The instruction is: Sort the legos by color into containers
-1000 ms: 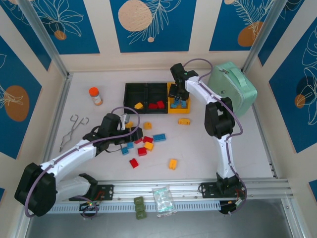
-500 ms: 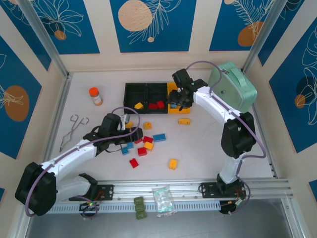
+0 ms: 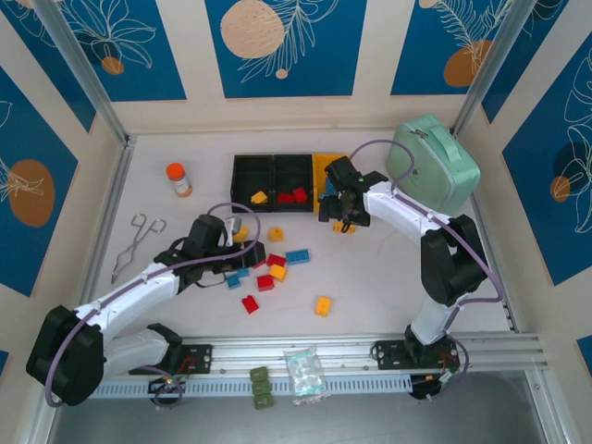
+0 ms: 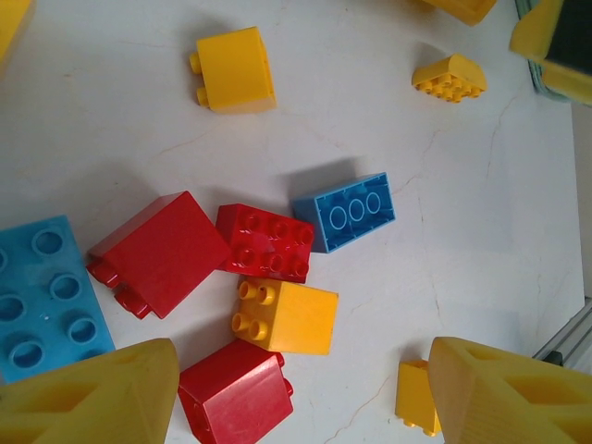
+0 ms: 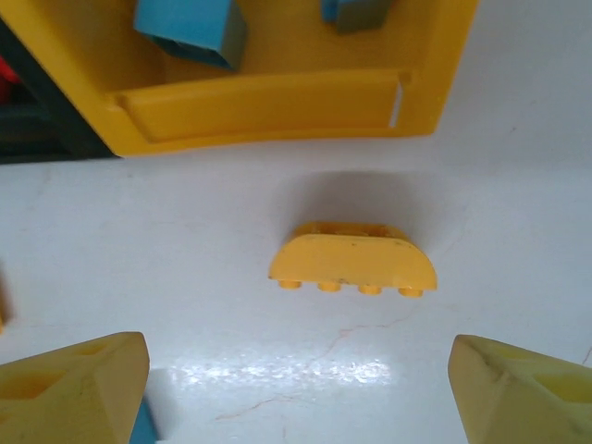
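Note:
The containers stand in a row at the back: two black bins [image 3: 252, 170] [image 3: 293, 170] and a yellow bin [image 3: 325, 169] [image 5: 277, 102]. A yellow lego [image 3: 260, 196] lies in the left black bin, red ones [image 3: 292, 195] in the middle bin, and blue ones [image 5: 190, 23] in the yellow bin. My right gripper [image 3: 344, 209] [image 5: 296, 398] is open and empty, just in front of the yellow bin, above a curved yellow lego [image 5: 353, 259]. My left gripper [image 3: 235, 242] [image 4: 301, 407] is open over the loose pile, with a red lego [image 4: 236, 388] and a yellow one [image 4: 282, 316] below it.
More red, blue and yellow legos [image 3: 298, 256] lie scattered mid-table, one yellow [image 3: 322, 305] nearer the front. An orange-capped bottle [image 3: 178, 178] and metal tongs [image 3: 139, 242] are at the left, a mint-green case [image 3: 433, 165] at the back right. Olive blocks [image 3: 261, 387] and a plastic bag [image 3: 305, 375] rest on the front rail.
My right gripper has drawn back from over the yellow bin toward the near side and opened wider. The left arm has not moved.

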Controlling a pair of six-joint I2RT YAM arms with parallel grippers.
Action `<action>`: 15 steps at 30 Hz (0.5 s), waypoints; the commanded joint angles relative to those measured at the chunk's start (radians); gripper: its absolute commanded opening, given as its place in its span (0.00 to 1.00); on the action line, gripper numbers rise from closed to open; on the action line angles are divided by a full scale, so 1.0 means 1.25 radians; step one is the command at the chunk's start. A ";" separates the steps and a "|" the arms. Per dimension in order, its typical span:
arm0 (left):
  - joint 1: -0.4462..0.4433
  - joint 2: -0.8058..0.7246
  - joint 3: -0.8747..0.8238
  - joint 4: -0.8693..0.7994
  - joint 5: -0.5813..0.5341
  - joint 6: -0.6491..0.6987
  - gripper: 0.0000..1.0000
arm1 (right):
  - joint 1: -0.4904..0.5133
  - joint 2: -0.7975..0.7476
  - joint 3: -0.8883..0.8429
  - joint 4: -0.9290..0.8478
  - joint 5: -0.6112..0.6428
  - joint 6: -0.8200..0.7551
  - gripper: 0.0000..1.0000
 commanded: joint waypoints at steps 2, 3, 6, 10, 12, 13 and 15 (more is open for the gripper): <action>-0.014 -0.008 -0.009 0.009 -0.001 -0.010 0.71 | -0.016 0.010 -0.030 0.043 0.016 0.005 0.85; -0.016 -0.008 -0.010 0.015 0.001 -0.009 0.71 | -0.018 0.018 -0.035 0.051 0.018 0.004 0.85; -0.021 -0.007 -0.013 0.026 0.002 -0.011 0.71 | -0.025 0.045 -0.039 0.066 0.015 0.000 0.85; -0.026 0.001 -0.013 0.033 0.000 -0.014 0.71 | -0.030 0.075 -0.035 0.081 0.010 -0.002 0.85; -0.029 0.007 -0.014 0.034 -0.001 -0.017 0.71 | -0.037 0.093 -0.029 0.085 0.009 -0.001 0.85; -0.030 0.009 -0.014 0.035 -0.002 -0.017 0.71 | -0.040 0.100 -0.026 0.085 0.006 0.000 0.85; -0.031 0.011 -0.013 0.034 -0.004 -0.017 0.71 | -0.045 0.114 -0.024 0.092 0.002 0.000 0.84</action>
